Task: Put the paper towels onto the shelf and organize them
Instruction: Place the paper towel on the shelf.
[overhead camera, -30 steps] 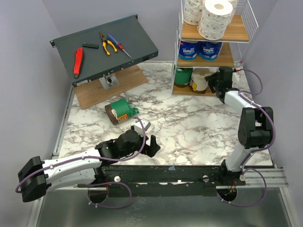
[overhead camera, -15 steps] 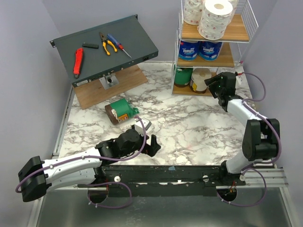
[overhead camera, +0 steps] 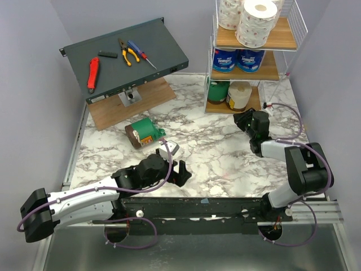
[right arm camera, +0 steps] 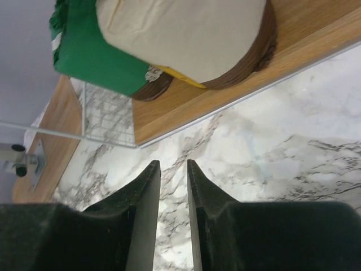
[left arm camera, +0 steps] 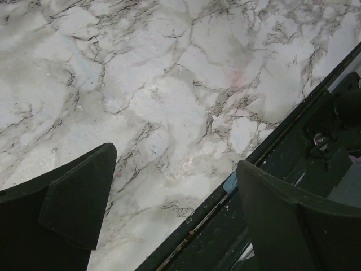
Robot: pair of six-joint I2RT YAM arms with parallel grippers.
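We risk pushing away the green, brown-ended paper towel roll (overhead camera: 144, 132) on the marble counter (overhead camera: 225, 152) if the wide-open left gripper (overhead camera: 179, 173) approaches off-centre.

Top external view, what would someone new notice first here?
Probably the white wire shelf at the far right, its three tiers stocked with paper towels. Next, one green roll lying alone on the marble table, left of centre. The right pincer, nearly closed and empty, sits before the bottom tier.
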